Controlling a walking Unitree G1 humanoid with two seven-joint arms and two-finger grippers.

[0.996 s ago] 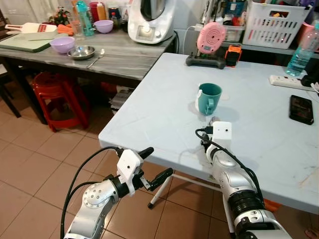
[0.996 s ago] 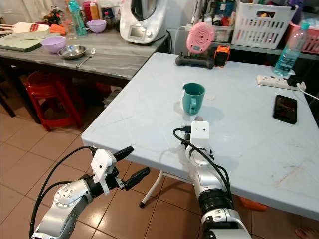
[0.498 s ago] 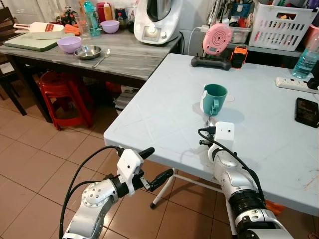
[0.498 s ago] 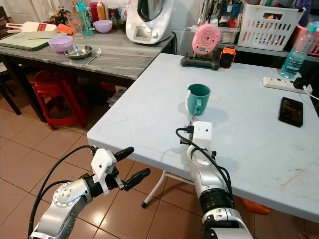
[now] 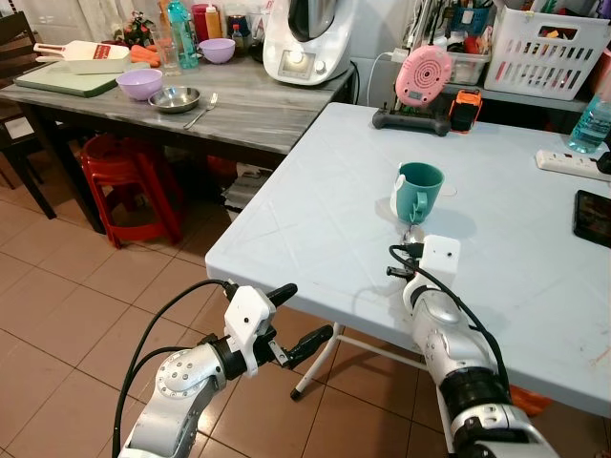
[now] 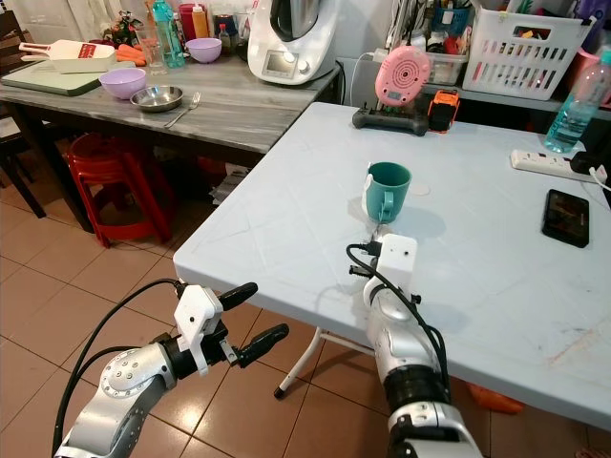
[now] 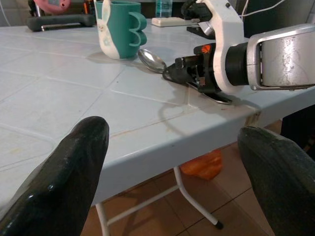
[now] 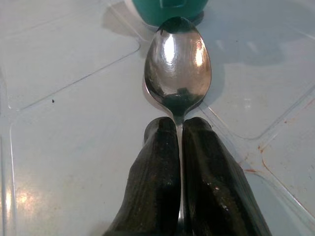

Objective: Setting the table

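- White bench [image 5: 315, 219]: landmark for everything below, standing on a tiled floor [image 5: 57, 315].
- Grey bench [image 5: 229, 100]: beside the white bench's far-left side; carries a white appliance [image 5: 307, 38], purple bowl [image 5: 139, 83], steel bowl [image 5: 175, 98], cutting board [image 5: 59, 78].
- White basket [image 5: 546, 48]: behind the white bench's far edge.
- Pink gadget [image 5: 423, 74]: on a black stand at the white bench's far edge.
- Power strip [image 5: 571, 162] and phone [image 5: 596, 218]: on the white bench's right side.
- Teal mug [image 5: 419, 189]: upright, mid-bench, handle facing the near edge.
- Right claw [image 8: 178, 129]: over the white bench near its front edge, fingers pressed together, pinching the spoon handle.
- Left claw [image 5: 298, 313]: slightly above bench-top height, in front of the white bench's near-left edge, above the floor, fingers spread, holding nothing.
- Spoon [image 8: 177, 69]: low over the white bench, bowl tip just beside the mug base; can't tell if it touches the mug.
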